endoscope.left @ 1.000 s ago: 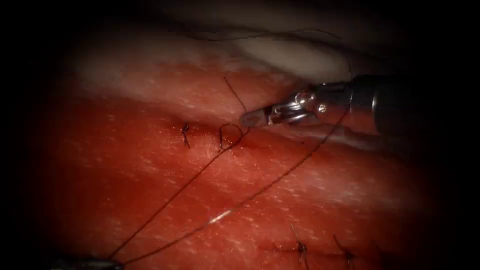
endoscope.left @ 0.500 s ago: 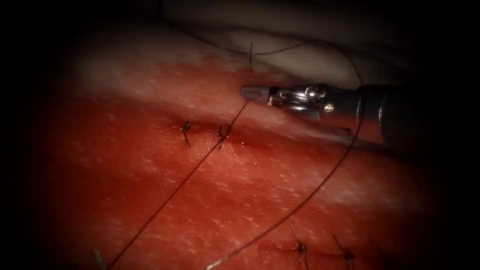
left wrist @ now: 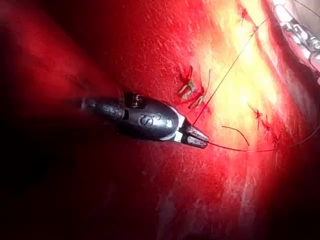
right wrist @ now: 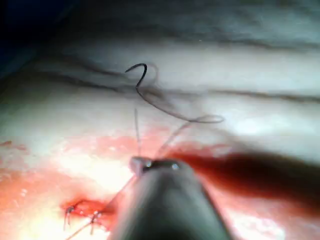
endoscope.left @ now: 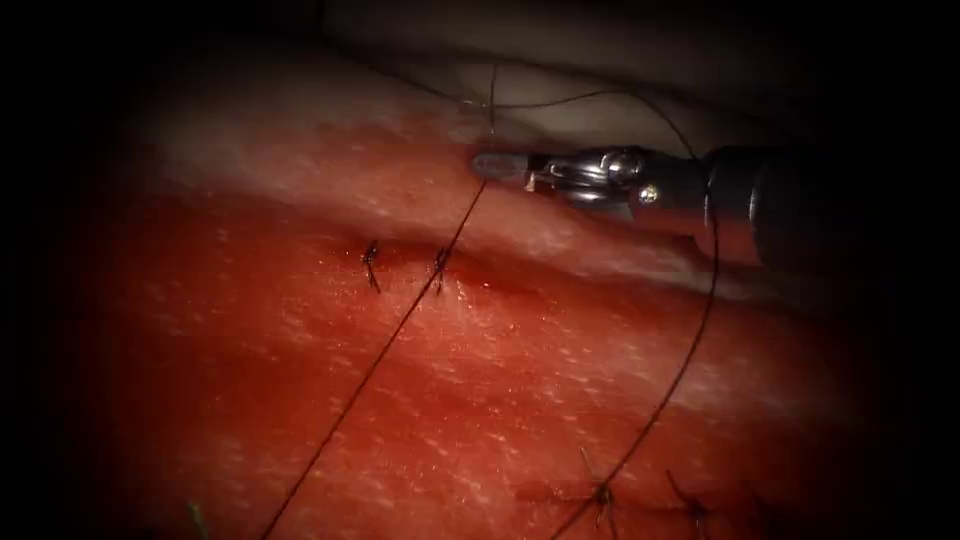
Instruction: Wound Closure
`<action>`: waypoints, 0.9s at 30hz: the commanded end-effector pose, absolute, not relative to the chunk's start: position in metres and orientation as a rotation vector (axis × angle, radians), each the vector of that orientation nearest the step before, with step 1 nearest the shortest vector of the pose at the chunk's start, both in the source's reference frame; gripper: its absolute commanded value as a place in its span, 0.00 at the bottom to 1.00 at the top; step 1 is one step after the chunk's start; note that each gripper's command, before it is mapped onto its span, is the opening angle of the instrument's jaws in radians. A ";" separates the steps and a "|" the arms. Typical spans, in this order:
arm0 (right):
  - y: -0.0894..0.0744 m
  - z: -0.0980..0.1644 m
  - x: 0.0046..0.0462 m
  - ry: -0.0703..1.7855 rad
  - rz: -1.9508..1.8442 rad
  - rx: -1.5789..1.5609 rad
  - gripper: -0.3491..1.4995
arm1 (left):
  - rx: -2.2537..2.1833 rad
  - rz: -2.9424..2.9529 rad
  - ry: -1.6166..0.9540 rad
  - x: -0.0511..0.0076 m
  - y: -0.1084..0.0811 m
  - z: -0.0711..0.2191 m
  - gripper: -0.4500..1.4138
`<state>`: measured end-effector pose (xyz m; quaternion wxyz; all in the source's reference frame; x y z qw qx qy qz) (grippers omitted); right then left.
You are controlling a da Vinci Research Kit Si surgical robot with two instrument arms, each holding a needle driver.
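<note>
Writing: the left tool's dark wrist housing carries a pale stamped mark, two characters that may read "IS"; not legible enough to be sure. No other lettering readable.

Right tool comes in from the right in the endoscope view, its tip above and to the right of the cut. Jaws pressed together on the thread. From the tip one strand runs taut down and left to the knot on the cut, then carries on diagonally across the tissue toward the lower left edge. A short strand rises from the jaws. Another length arcs from above the tool, over its shaft, and sweeps down the right side toward the lower stitches.

A finished stitch sits just left of the knot, close but apart.

Left wrist view: left tool lies low over the red tissue, jaws closed on the thread, with one strand running up toward the stitch row and another trailing off sideways.

Right wrist view: right tool's tip holds the thread; beyond it on the pale tissue lies a loose dark curl, hook-shaped at its end. Cannot tell whether that hook is the needle or just thread. Not in either tool's grip, and it rests on the surface, not in the tissue.
</note>
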<state>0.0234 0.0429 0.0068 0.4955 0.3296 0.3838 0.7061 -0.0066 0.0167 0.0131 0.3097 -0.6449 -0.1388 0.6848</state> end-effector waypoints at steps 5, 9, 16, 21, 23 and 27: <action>0.043 0.007 0.0246 0.923 1.700 0.792 0.00 | -1.717 1.801 -0.399 -0.0081 0.014 0.012 0.05; 0.044 0.008 0.0248 0.908 1.693 0.788 0.00 | -1.723 1.798 -0.416 -0.0088 0.013 0.012 0.05; 0.043 0.007 0.0247 0.960 1.681 0.811 0.00 | -1.725 1.794 -0.425 -0.0093 0.014 0.012 0.05; 0.043 0.006 0.0237 1.200 1.420 0.718 0.69 | -1.737 1.786 -0.433 -0.0095 0.017 0.011 0.05; 0.042 0.004 0.0226 1.249 1.291 0.639 0.84 | -1.747 1.804 -0.403 -0.0093 0.020 0.012 0.05; 0.041 0.003 0.0202 1.274 1.065 0.438 0.89 | -1.751 1.823 -0.355 -0.0081 0.025 0.012 0.05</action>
